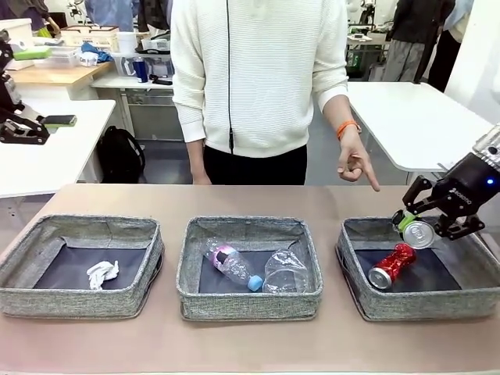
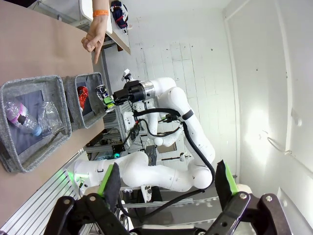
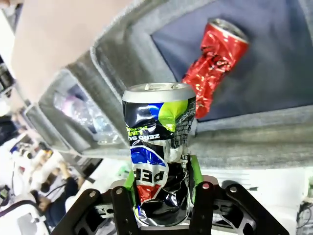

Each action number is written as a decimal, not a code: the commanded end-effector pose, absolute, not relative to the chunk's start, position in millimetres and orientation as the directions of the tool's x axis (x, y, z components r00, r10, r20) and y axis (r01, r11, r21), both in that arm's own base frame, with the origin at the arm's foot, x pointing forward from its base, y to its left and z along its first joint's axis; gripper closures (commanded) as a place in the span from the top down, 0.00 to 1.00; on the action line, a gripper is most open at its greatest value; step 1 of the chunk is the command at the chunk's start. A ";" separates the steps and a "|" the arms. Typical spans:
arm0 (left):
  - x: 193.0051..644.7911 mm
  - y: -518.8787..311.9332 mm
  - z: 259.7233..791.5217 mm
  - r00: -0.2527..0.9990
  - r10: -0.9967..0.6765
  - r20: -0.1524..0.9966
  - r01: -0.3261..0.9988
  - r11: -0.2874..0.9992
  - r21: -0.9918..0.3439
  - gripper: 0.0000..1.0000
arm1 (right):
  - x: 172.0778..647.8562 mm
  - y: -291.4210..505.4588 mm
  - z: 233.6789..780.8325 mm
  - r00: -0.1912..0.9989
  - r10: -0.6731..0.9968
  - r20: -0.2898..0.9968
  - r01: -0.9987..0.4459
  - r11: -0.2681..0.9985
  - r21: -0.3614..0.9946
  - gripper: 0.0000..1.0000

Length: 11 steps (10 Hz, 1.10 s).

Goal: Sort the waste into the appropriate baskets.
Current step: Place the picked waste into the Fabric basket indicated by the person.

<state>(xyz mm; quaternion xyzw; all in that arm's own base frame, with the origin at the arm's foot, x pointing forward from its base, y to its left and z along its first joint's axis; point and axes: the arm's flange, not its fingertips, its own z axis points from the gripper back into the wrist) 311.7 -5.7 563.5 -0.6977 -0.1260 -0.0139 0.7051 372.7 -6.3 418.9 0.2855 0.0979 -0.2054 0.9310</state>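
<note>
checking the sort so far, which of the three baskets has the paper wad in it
The left basket, on the robot's left: the white paper wad lies alone in it. The middle basket holds a bottle and cup; the right basket, a red can.

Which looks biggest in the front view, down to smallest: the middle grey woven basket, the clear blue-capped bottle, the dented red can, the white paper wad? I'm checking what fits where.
1. Middle grey woven basket
2. Clear blue-capped bottle
3. Dented red can
4. White paper wad

The can and wad look close; that order is unsure.
</note>
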 end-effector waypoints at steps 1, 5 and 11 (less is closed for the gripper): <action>310.7 -5.2 565.9 0.966 0.153 0.210 0.211 0.007 -0.977 1.00 | 371.1 -8.9 410.1 0.902 -0.314 -0.296 0.428 0.734 0.528 0.44; 310.7 -5.2 565.9 0.966 0.153 0.210 0.211 0.007 -0.977 1.00 | 369.7 -9.5 412.0 0.910 -0.311 -0.275 0.413 0.743 0.527 1.00; 310.7 -5.2 565.9 0.966 0.153 0.210 0.211 0.007 -0.977 1.00 | 370.2 -10.5 415.5 0.906 -0.333 -0.262 0.423 0.716 0.555 1.00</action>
